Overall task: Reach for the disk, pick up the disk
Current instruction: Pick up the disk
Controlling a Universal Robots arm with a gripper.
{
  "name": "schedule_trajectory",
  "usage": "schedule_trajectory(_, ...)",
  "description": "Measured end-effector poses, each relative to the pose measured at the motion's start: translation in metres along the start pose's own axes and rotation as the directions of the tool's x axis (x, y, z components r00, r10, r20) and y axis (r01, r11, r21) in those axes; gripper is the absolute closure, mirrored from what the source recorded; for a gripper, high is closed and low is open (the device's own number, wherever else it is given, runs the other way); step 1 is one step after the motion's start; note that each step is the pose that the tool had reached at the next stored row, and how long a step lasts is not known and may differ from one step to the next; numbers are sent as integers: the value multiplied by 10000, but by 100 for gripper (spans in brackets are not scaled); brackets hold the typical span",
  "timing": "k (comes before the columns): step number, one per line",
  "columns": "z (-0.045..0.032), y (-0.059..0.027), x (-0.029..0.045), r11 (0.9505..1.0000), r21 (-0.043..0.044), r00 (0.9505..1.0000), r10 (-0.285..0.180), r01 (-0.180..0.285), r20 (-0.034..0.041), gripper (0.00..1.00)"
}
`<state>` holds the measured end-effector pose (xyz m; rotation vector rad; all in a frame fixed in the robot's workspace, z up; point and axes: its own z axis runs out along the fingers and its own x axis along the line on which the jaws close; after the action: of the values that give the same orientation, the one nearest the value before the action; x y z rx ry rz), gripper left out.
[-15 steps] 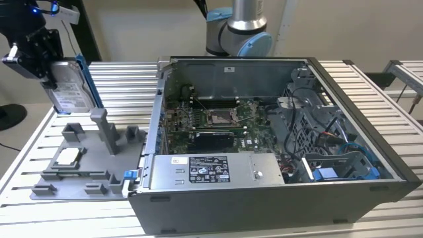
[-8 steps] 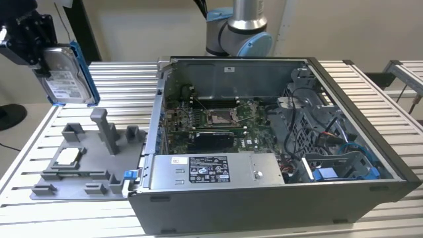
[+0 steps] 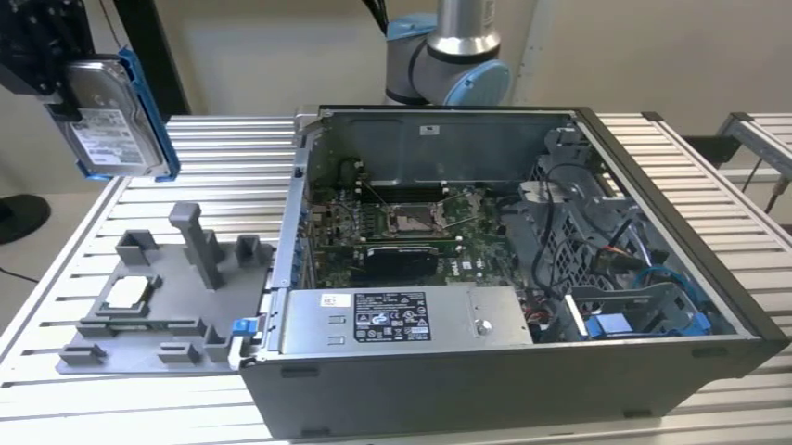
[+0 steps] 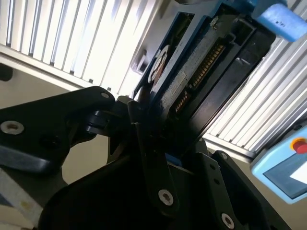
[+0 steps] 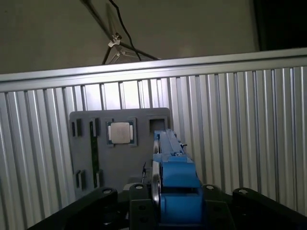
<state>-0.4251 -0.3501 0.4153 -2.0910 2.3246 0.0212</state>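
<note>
The pick-up looked done. The gripper (image 3: 62,88) was clamped on the disk (image 3: 115,125) and held it roughly upright at the exterior view's upper left. The disk hung well above the surface (image 3: 229,167) and the grey tray (image 3: 185,311). Nothing of the task seemed left.

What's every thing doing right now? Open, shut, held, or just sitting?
disk: held up in the air.
gripper: shut on the disk.
computer case: open, lying on its side.
chip: sitting in the grey tray.
</note>
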Motion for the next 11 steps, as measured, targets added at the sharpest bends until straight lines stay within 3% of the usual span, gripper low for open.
schedule_trajectory(11,-315,0,-7,10000,0,10000,1,-1,-2,100)
